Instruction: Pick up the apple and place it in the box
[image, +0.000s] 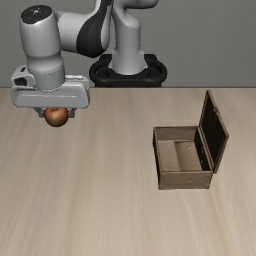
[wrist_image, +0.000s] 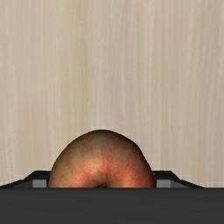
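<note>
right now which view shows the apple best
The wrist view: the apple is close and large, its red-yellow skin plain, both fingers against its sides. The exterior view shows the apple small, its top tucked under the gripper.

The round red-brown apple (image: 56, 117) sits gripped in the pincer (image: 56, 110) at the exterior view's left. The open brown wooden box (image: 183, 160) stands on the pale wooden counter (image: 100, 195), well apart to the right.

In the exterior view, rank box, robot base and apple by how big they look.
1. box, lid open.
2. robot base, smaller, though farther from the camera.
3. apple, clearly smallest, in the gripper.
</note>
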